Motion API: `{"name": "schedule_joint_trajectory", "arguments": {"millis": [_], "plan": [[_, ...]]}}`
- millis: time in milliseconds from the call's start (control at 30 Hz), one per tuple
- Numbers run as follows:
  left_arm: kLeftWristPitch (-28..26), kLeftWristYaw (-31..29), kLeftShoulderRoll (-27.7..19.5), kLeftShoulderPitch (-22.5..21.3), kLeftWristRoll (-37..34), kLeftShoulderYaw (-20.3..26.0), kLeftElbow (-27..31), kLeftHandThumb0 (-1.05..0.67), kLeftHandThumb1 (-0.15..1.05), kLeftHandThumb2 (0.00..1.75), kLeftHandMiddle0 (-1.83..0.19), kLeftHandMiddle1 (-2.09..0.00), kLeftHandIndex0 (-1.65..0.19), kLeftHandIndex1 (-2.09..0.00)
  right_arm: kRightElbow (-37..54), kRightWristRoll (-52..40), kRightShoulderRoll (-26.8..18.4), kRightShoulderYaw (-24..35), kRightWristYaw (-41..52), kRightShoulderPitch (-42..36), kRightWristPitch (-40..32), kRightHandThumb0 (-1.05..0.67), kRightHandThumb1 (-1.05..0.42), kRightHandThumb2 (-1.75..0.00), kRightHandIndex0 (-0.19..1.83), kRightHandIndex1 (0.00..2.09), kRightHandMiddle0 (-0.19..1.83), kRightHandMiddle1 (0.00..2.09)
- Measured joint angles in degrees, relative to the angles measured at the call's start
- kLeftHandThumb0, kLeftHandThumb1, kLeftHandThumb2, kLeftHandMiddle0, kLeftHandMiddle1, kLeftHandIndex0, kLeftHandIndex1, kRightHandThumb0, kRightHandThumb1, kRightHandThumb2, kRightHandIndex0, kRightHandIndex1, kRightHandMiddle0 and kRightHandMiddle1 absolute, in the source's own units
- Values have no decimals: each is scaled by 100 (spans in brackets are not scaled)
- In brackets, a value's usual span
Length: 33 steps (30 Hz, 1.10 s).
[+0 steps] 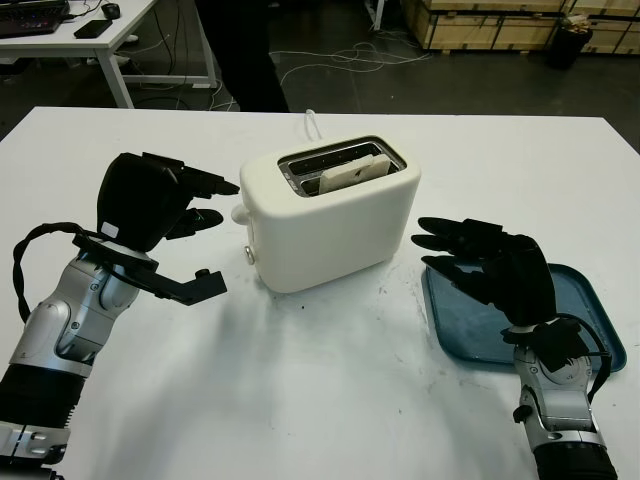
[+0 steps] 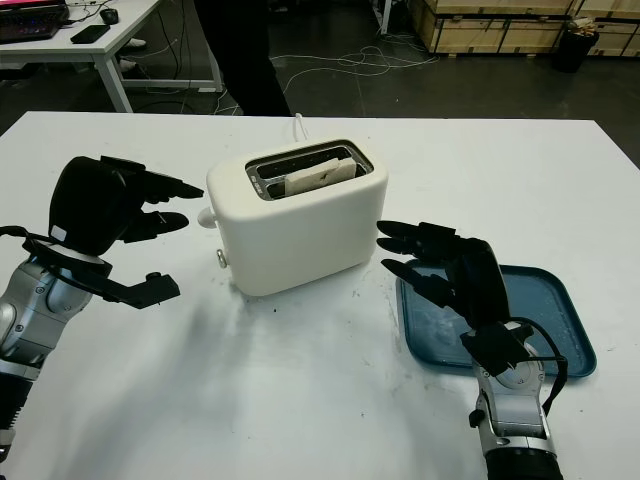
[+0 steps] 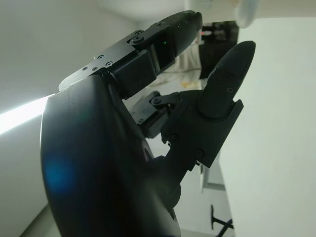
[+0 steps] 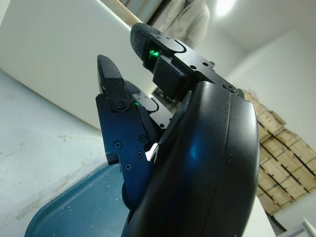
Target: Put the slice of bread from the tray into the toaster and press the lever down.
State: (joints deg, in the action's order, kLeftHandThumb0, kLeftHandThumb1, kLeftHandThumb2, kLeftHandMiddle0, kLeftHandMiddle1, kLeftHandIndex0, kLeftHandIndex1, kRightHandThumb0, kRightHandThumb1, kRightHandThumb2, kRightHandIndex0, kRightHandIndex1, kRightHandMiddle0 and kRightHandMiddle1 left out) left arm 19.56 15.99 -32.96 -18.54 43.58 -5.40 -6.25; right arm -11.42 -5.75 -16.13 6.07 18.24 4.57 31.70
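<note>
A white toaster (image 1: 330,225) stands mid-table, and a slice of bread (image 1: 355,172) sits upright in its near slot. The lever knob (image 1: 240,213) juts from the toaster's left end, high on that side. My left hand (image 1: 220,235) is open just left of this end, and its upper fingertips (image 1: 228,187) come close to the knob. The blue tray (image 1: 585,300) lies to the right of the toaster with nothing on its visible part. My right hand (image 1: 425,243) is open above the tray's left edge, fingers pointing toward the toaster and apart from it.
A white power cord (image 1: 315,122) runs from the toaster's back over the white table (image 1: 320,400). A person in dark trousers and a light top stands beyond the far edge. A desk (image 1: 100,35) is at the back left and wooden crates (image 1: 490,25) at the back right.
</note>
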Motion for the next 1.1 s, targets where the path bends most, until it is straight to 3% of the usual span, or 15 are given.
{"name": "schedule_joint_trajectory", "arguments": {"millis": [567, 1100], "plan": [[94, 215, 150, -31, -5, -225, -471, -29, 53, 0, -120, -84, -126, -3, 51, -13, 0, 4, 2, -35, -8, -22, -89, 0, 103, 1, 95, 0], [432, 590, 95, -161, -3, -317, -773, -14, 62, 2, -127, -86, -143, -10, 62, -7, -1, 6, 1, -43, -11, -21, -89, 0, 104, 1, 95, 0]]}}
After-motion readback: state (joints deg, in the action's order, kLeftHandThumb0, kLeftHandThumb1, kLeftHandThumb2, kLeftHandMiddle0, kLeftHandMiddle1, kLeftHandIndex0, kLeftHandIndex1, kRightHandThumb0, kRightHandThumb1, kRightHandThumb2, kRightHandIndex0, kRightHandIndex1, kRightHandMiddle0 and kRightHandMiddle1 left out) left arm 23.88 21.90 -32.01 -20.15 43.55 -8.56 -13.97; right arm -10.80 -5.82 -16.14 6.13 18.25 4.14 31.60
